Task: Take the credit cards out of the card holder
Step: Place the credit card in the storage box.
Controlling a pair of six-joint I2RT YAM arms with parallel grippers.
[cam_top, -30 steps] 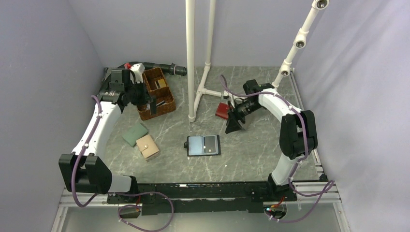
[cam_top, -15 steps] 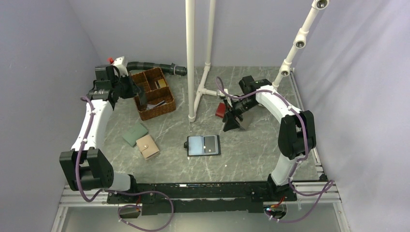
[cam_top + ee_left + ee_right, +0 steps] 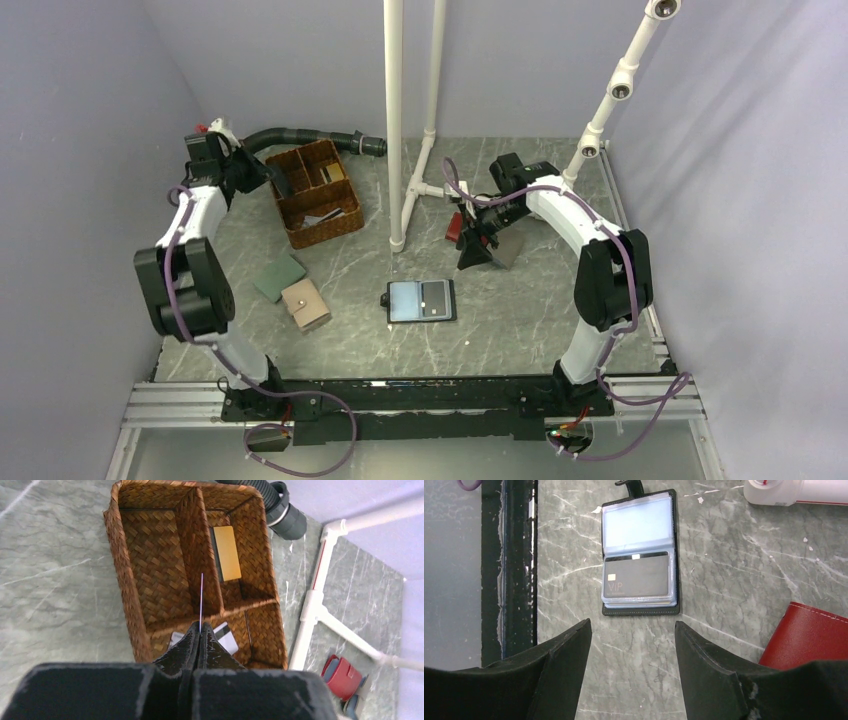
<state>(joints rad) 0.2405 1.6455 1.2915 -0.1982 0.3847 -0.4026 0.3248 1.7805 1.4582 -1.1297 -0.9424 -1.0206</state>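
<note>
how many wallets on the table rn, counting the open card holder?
5. Open card holder at centre; green wallet and beige wallet side by side at left; red wallet and grey wallet near each other, back right. Others may be hidden from view.

Bare marble tabletop (image 3: 520, 320) surrounds the card holder (image 3: 640, 555) on every side. The right gripper (image 3: 632, 625) has its fingers spread, with only bare table between them and the holder. A red wallet (image 3: 809, 635) lies off to one side, apart from the holder. The white pipe stand (image 3: 394, 120) rises behind it. At left, the green wallet (image 3: 278, 277) and beige wallet (image 3: 305, 304) lie close together in front of the wicker basket (image 3: 125, 580). Woven dividers (image 3: 197, 550) split its interior. The closed left gripper (image 3: 200, 629) hangs above the basket. A black hose (image 3: 300, 135) runs behind the basket.
</note>
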